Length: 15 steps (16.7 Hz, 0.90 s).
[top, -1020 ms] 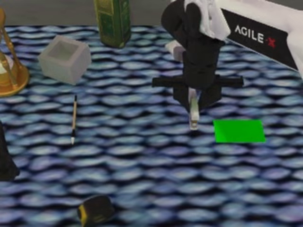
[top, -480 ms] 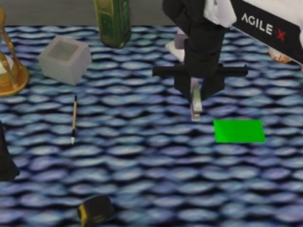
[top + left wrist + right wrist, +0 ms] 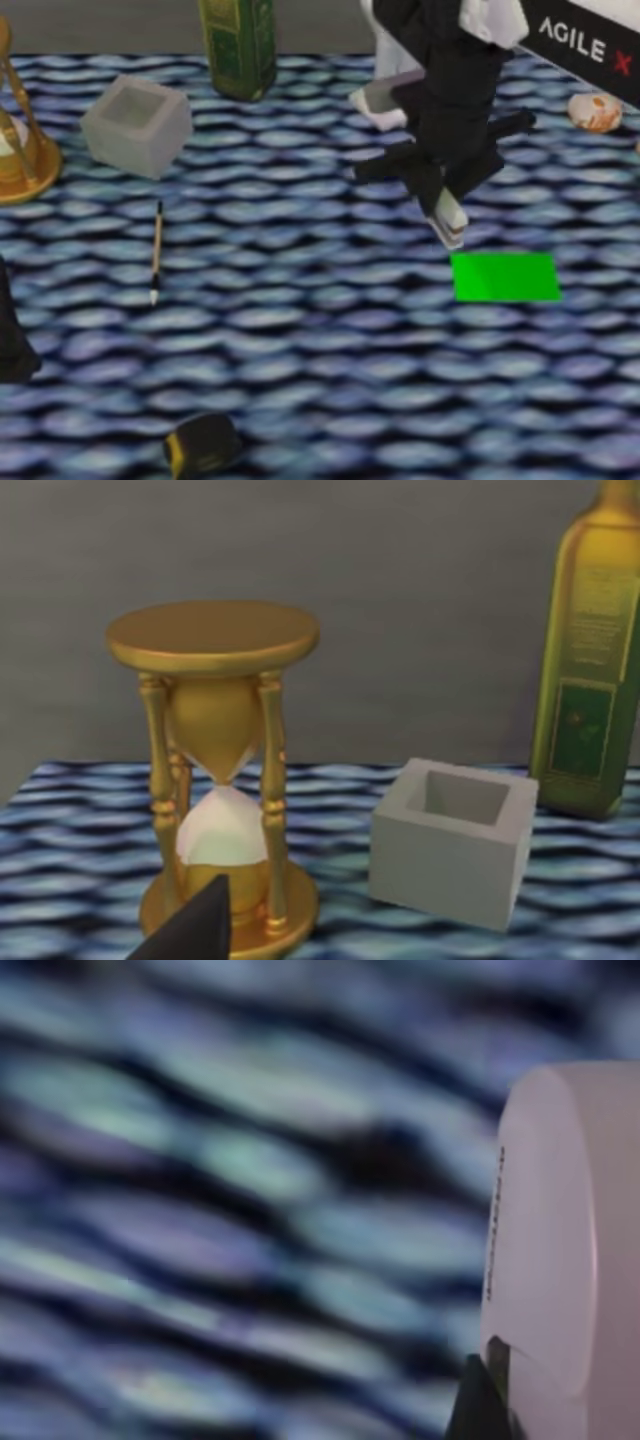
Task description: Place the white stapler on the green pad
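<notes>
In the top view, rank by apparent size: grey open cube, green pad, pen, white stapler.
1. grey open cube
2. green pad
3. pen
4. white stapler, partly hidden in the right gripper, so its rank below the pen is unsure.

One white stapler (image 3: 447, 215) and one green pad (image 3: 505, 277) are counted. One hourglass (image 3: 218, 770), one grey open box (image 3: 137, 124), one green bottle (image 3: 239, 42), one pen (image 3: 156, 251) and one white stand (image 3: 383, 98) are seen. Two arms are present.
</notes>
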Each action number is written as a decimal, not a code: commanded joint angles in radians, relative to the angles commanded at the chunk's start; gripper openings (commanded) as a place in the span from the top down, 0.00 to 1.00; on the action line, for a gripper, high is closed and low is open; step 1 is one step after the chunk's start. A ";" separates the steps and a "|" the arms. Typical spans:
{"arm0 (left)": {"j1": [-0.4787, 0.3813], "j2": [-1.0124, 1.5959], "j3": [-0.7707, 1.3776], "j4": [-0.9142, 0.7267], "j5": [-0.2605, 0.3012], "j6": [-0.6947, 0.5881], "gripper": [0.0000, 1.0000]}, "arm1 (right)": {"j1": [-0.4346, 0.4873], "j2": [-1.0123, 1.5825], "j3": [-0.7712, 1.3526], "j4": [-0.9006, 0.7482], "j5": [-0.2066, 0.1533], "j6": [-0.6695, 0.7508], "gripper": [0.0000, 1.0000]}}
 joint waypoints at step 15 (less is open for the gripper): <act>0.000 0.000 0.000 0.000 0.000 0.000 0.00 | -0.152 -0.204 -0.249 0.055 0.013 -1.312 1.00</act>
